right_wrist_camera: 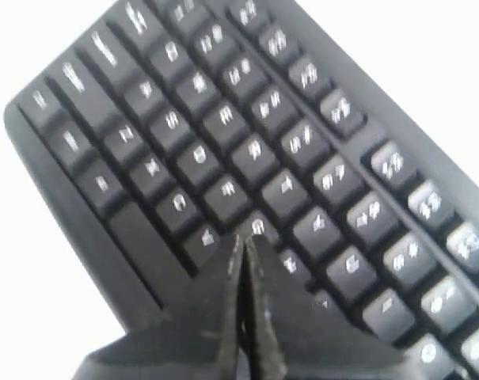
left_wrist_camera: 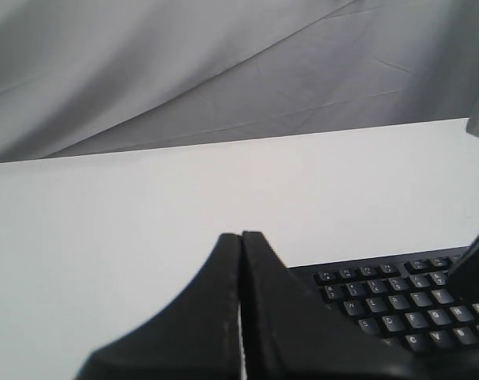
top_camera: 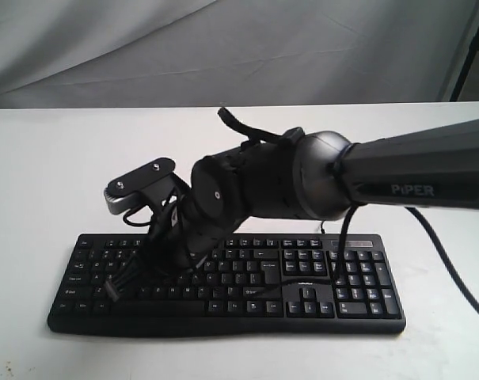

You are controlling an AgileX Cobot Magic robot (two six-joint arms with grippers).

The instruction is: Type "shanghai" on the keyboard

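Observation:
The black keyboard (top_camera: 302, 277) with white-lettered keys lies across the front of the white table (top_camera: 65, 158). My right gripper (top_camera: 116, 289) reaches across from the right and points down at the keyboard's left letter block. In the right wrist view the keyboard (right_wrist_camera: 184, 119) fills the frame, and the right gripper (right_wrist_camera: 243, 237) is shut and empty, its tip just at a letter key whose blurred label I cannot read. My left gripper (left_wrist_camera: 241, 235) is shut and empty. It hovers over bare table beside the keyboard's corner (left_wrist_camera: 397, 305) and is not seen in the exterior view.
A grey cloth backdrop (top_camera: 223, 47) hangs behind the table. The right arm (top_camera: 413, 174) spans the scene above the keyboard's right half, trailing a black cable (top_camera: 453, 269). A dark stand leg (top_camera: 469, 55) rises at the far right.

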